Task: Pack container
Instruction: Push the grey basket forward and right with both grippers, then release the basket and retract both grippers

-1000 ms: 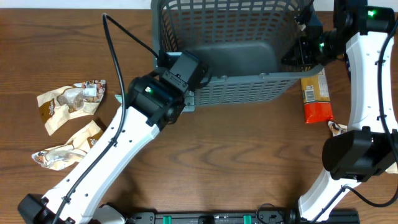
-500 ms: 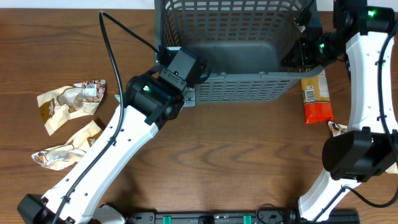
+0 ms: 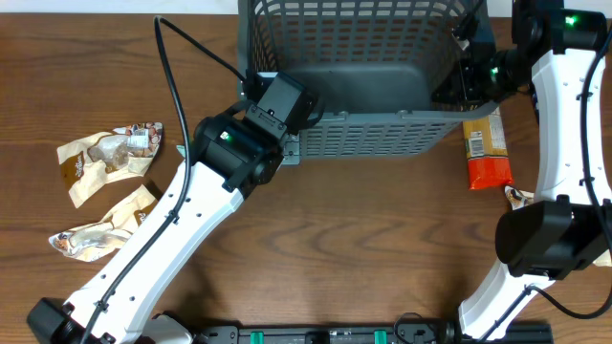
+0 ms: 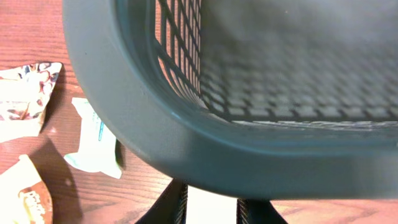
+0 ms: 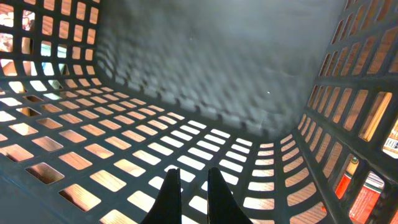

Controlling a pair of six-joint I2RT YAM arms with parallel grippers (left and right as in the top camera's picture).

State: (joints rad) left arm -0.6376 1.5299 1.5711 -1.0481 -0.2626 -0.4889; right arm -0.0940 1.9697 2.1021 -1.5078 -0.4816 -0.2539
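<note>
Container [image 3: 382,139] is sitting on the surface [image 3: 382,239]. Left pincer [image 4: 211,200] is nosing its corner rim; gripping or not, cannot tell. Right pincer [image 5: 191,179], closed narrow, is seemingly hanging inside.

Three cameras, all catching the container [image 3: 354,86].
The overhead one is looking straight down from well above the table [image 3: 363,239], with the container at 12 o'clock. The left wrist camera is sitting tight against the container's outer rim, also catching the snack packets [image 4: 25,93] at its 9 o'clock, shared with overhead. The right wrist camera is looking across the inside, close to the lattice, the orange packet [image 5: 367,190] showing through at 4 o'clock.
</note>
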